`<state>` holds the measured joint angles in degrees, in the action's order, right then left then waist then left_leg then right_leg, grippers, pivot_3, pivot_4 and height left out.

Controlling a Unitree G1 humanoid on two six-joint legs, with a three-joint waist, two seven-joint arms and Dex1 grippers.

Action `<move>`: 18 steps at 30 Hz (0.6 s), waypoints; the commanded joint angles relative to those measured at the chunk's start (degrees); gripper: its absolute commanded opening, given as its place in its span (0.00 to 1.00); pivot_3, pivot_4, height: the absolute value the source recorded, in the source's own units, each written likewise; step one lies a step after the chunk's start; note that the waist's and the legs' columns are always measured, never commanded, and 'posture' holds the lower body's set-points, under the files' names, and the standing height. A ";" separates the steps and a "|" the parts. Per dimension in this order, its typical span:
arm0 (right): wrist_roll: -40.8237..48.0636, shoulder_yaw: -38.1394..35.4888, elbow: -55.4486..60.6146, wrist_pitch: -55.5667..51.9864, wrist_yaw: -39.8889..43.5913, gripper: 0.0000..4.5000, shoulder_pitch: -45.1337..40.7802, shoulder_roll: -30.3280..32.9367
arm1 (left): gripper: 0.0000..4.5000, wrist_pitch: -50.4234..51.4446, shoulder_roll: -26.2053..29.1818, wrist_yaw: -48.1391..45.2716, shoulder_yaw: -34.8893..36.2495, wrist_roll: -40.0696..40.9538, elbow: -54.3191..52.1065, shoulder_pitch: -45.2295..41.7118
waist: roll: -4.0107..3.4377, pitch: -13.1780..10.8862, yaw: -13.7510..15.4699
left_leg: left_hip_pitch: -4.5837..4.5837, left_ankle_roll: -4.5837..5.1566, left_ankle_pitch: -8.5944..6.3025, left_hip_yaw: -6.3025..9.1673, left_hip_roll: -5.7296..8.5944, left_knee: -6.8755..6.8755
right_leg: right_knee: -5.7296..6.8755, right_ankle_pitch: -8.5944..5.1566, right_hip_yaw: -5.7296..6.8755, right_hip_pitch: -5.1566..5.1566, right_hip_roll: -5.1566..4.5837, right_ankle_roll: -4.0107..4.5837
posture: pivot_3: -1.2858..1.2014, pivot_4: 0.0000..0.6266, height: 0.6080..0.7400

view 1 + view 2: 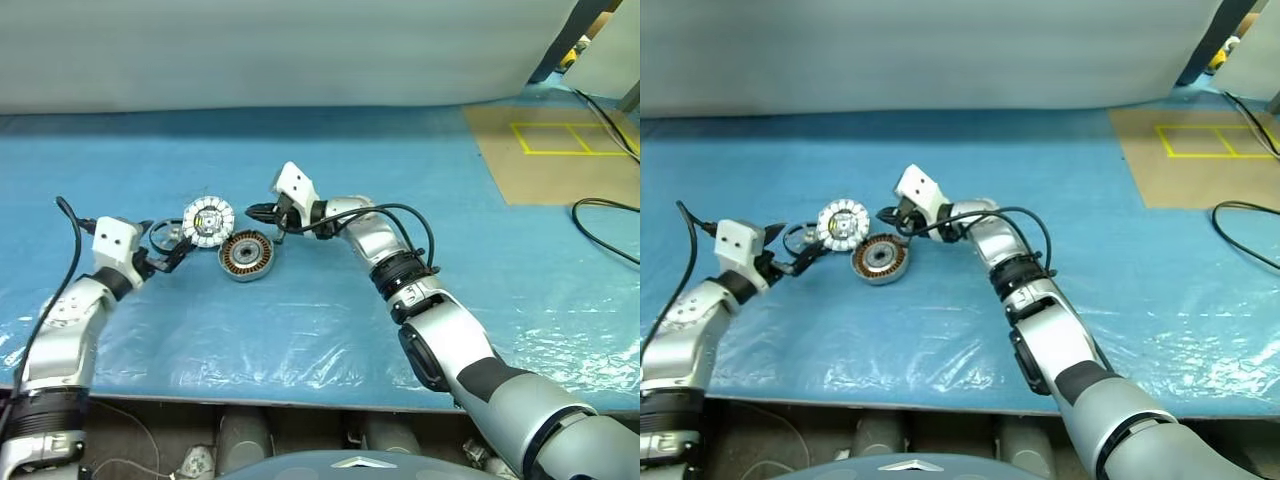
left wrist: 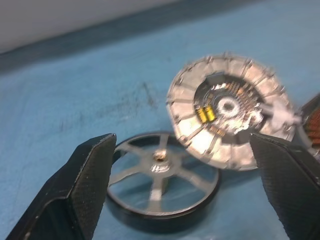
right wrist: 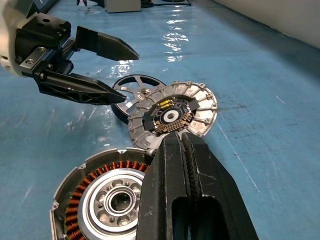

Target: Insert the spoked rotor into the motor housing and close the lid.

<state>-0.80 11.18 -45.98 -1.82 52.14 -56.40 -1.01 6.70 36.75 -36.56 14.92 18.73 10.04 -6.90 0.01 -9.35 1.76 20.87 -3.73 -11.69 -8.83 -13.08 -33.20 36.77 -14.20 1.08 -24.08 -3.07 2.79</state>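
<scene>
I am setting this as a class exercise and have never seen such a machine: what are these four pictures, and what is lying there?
It is a two-armed humanoid robot. Two pictures come from cameras in its head, looking down over its arms; the other two come from cameras on each wrist. On the blue sheet lie three motor parts: the coppery motor housing, the silvery lid propped at a tilt on the black-rimmed spoked rotor. The left tool is open, its fingers either side of the rotor, not gripping. The right tool is shut and holds nothing.
</scene>
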 commanded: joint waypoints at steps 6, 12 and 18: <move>0.95 0.58 7.20 -1.72 -0.90 0.00 3.82 0.32 | 1.00 -7.58 6.96 -10.76 -0.52 -2.65 15.39 -13.63 | 0.06 0.01 1.06 | 0.18 -0.04 -0.01 0.15 -0.03 -0.06 | 0.02 0.02 0.21 -0.02 -0.02 -0.02 | 0.52 0.24 1.00; 0.97 1.12 8.06 -2.57 -1.30 0.00 4.35 0.62 | 1.00 -15.01 12.53 -21.40 -3.71 -6.18 29.57 -21.83 | 0.08 0.02 0.75 | 0.14 -0.18 -0.08 0.17 0.09 -0.07 | 0.04 0.02 0.16 -0.01 -0.12 -0.03 | 0.52 0.24 1.00; 0.99 1.54 8.83 -3.26 -1.36 0.00 4.76 0.84 | 1.00 -24.10 15.30 -30.18 -8.83 -11.83 43.22 -33.91 | 0.15 0.01 1.01 | 0.19 -0.19 -0.06 0.24 0.09 0.00 | 0.02 0.03 0.22 -0.02 -0.10 -0.04 | 0.52 0.24 1.00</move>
<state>-0.51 12.44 -39.88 -5.19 50.88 -51.30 0.30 -14.13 49.85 -65.02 6.56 8.34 51.62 -38.35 0.15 -9.34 2.77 21.07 -3.92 -11.75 -8.59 -12.99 -33.20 36.78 -14.17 1.30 -24.10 -3.18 2.76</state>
